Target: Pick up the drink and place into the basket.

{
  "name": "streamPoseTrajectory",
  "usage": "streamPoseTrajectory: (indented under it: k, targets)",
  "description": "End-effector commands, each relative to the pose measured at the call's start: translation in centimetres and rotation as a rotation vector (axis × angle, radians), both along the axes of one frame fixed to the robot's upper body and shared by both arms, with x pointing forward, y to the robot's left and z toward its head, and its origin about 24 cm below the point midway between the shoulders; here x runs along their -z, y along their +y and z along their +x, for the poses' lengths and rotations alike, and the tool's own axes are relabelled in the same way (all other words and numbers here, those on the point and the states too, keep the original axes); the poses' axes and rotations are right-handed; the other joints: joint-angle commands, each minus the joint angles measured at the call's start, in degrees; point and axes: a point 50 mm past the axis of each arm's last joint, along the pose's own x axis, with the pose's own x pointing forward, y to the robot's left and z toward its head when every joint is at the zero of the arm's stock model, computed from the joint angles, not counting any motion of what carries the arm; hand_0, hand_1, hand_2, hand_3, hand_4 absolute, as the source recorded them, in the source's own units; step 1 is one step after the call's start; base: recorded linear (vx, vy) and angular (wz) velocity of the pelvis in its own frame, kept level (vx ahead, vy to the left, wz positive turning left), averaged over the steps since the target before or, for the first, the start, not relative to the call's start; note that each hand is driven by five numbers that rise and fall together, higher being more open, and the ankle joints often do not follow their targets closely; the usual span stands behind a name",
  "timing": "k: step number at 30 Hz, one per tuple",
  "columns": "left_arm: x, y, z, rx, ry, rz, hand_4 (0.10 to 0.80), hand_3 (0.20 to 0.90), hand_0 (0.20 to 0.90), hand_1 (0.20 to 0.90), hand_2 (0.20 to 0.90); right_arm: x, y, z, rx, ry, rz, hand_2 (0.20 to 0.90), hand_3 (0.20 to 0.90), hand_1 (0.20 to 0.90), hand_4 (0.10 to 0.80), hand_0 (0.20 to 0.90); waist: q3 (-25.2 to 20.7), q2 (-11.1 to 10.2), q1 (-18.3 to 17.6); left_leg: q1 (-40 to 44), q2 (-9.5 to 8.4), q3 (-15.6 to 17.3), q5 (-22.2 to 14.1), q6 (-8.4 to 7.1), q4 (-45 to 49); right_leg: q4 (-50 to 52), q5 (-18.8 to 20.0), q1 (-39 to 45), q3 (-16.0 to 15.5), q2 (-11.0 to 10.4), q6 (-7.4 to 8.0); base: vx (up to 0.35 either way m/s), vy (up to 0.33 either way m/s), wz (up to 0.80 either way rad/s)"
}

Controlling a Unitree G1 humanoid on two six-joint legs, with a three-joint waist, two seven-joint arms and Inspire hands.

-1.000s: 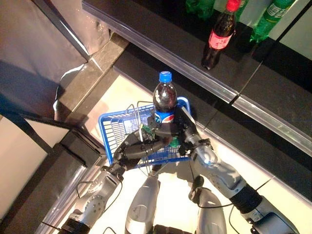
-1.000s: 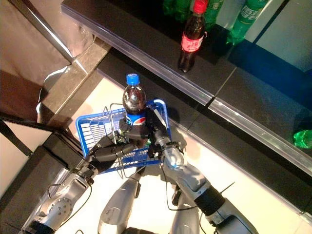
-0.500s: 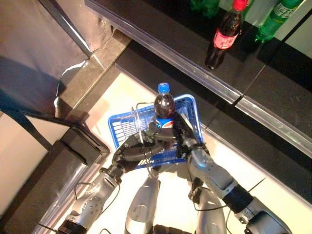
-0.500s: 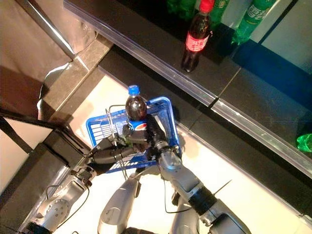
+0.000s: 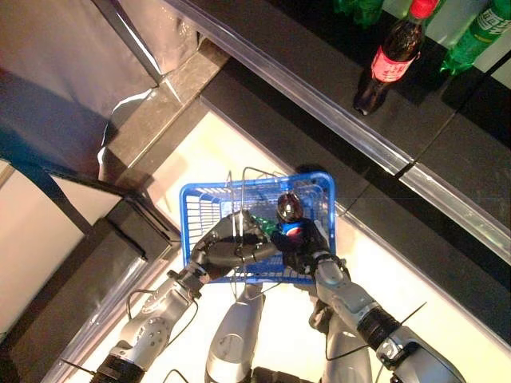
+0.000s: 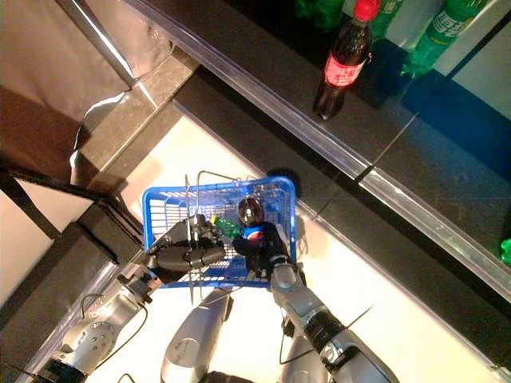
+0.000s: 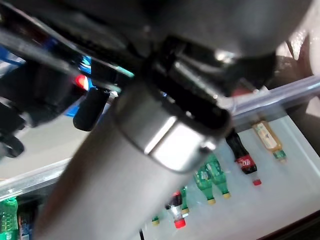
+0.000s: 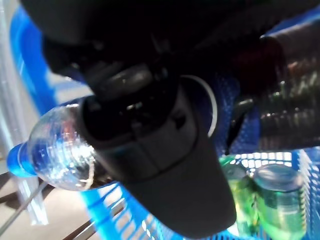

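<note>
The drink is a dark cola bottle (image 5: pixel 289 209) with a blue label. It is down inside the blue basket (image 5: pixel 192 193), near its right side. My right hand (image 5: pixel 310 249) is curled round the bottle's lower part. In the right wrist view the bottle's clear neck and blue cap (image 8: pixel 55 145) show past the thumb (image 8: pixel 165 165). My left hand (image 5: pixel 227 249) is shut on the basket's thin wire handles (image 5: pixel 238 199) and holds the basket up in front. Green drinks (image 8: pixel 280 200) lie in the basket beside the bottle.
A dark shelf (image 5: pixel 319 88) with a clear front rail runs across the back. A red-labelled cola bottle (image 5: pixel 391 60) and green bottles (image 5: pixel 479 32) stand on it. A dark ledge (image 5: pixel 104 263) lies at the left. The floor is pale.
My right hand has lowered the cola bottle from above the basket's rim down into the basket. The camera has shifted, so the shelf sits further right.
</note>
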Motion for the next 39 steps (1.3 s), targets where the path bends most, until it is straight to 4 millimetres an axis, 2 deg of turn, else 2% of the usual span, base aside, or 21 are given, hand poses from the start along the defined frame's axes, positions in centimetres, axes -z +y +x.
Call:
streamPoseTrajectory:
  k: [1,6,11,15,22,27,31,39]
  targets:
    - [-16.9,-4.2,-2.9,0.315,-0.896,-0.346,0.100,0.200,0.300,0.300,0.300,-5.9,5.8,1.6,-0.150,-0.249,0.173,0.300,0.200,0.300,0.100,0.300,-1.57,1.75,-0.14,-0.70,-1.99,0.42,-3.49,3.47,6.96,-5.61,7.52,3.29,-0.38,-0.55,-3.14,0.000,0.000,0.00]
    - [-17.3,-4.5,-2.7,0.309,-0.897,-0.344,0.100,0.200,0.300,0.300,0.300,-4.4,6.0,1.3,-0.196,-0.231,0.047,0.300,0.200,0.300,0.100,0.300,-1.59,1.92,-0.20,-1.01,-2.06,0.30,-2.95,3.45,6.30,-5.87,7.96,2.68,-0.35,-0.56,-3.02,0.000,0.000,0.00]
    - [-17.0,-4.1,-2.7,0.301,-0.896,-0.347,0.100,0.200,0.300,0.300,0.300,-4.0,5.7,1.0,-0.281,-0.337,-0.234,0.300,0.200,0.300,0.100,0.300,-1.65,1.92,-0.04,-1.34,-2.16,0.30,-2.88,3.41,6.21,-5.79,8.03,2.18,-0.26,-0.56,-2.80,0.000,0.000,0.00]
    - [-17.0,-3.9,-2.8,0.302,-0.899,-0.349,0.100,0.200,0.300,0.300,0.300,-3.4,4.5,1.2,-0.310,-0.363,-0.435,0.300,0.200,0.300,0.100,0.300,-1.74,2.10,0.20,-1.58,-2.23,0.29,-2.88,3.50,6.19,-5.51,7.97,1.80,-0.38,-0.79,-2.68,0.000,0.000,0.00]
    - [-16.9,-3.8,-2.9,0.308,-0.901,-0.344,0.100,0.200,0.300,0.300,0.300,-3.1,2.5,2.2,-0.287,-0.341,-0.554,0.300,0.200,0.300,0.100,0.300,-1.45,2.14,0.54,-1.88,-2.35,-0.04,-2.84,3.55,6.35,-5.07,7.97,1.50,-0.70,-0.89,-2.64,0.006,-0.008,0.03]
    - [-17.1,-3.9,-3.1,0.324,-0.903,-0.331,0.100,0.200,0.300,0.300,0.300,-1.2,-0.5,2.9,-0.204,-0.141,-0.632,0.300,0.200,0.300,0.100,0.300,-1.26,2.05,1.13,-1.99,-2.39,-0.23,-3.13,3.60,6.82,-4.51,7.73,1.50,-0.96,-1.20,-2.57,0.000,0.000,0.00]
    - [-17.3,-4.4,-3.2,0.343,-0.900,-0.314,0.100,0.200,0.300,0.300,0.300,-0.7,-2.0,3.7,-0.140,-0.006,-0.669,0.300,0.200,0.300,0.100,0.300,-1.26,2.05,1.63,-2.25,-2.36,-0.79,-2.84,3.73,6.83,-4.63,8.15,1.54,-1.34,-1.09,-2.71,0.020,-0.023,0.01]
    - [-17.6,-5.4,-3.2,0.389,-0.880,-0.310,0.100,0.200,0.300,0.300,0.300,-2.1,-3.6,6.0,-0.046,0.107,-0.662,0.300,0.200,0.300,0.100,0.300,-1.26,2.43,3.41,-2.31,-2.84,-1.73,-3.10,3.85,7.93,-3.73,8.12,2.00,-2.15,-1.54,-2.83,0.038,-0.020,0.06]
